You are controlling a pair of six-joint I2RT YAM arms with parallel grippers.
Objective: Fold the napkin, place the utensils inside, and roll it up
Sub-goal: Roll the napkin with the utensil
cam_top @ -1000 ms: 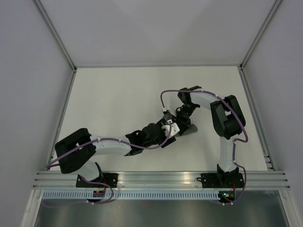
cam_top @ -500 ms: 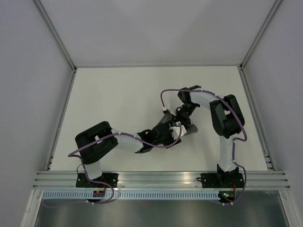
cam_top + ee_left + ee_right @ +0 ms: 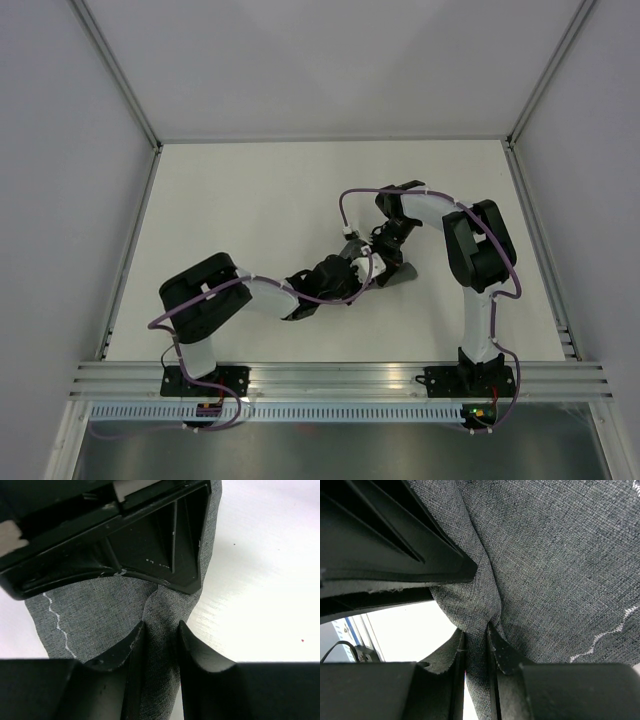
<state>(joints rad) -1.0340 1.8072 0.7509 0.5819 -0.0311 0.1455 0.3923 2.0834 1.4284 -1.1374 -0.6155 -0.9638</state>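
The dark grey napkin (image 3: 403, 272) is bunched near the table's middle, mostly hidden under both wrists in the top view. My left gripper (image 3: 161, 627) is shut on a raised fold of the napkin (image 3: 100, 615), with cloth filling the gap between its fingers. Facing it at close range, my right gripper (image 3: 476, 632) is shut on a fold of the napkin (image 3: 555, 570) too. The lighter stitched hem line shows in both wrist views. From above, the left gripper (image 3: 366, 272) and right gripper (image 3: 386, 260) almost touch. No utensils are in view.
The white table (image 3: 250, 210) is bounded by aluminium rails at the left, right and near edges, with grey walls behind. The right arm's purple cable (image 3: 345, 205) loops above the grippers. The right gripper's black body (image 3: 150, 545) fills the top of the left wrist view.
The left arm swung its elbow rightwards and lowered its gripper beside the right gripper. Its jaws went from wide open to closed on the napkin fold. The right arm has stayed put.
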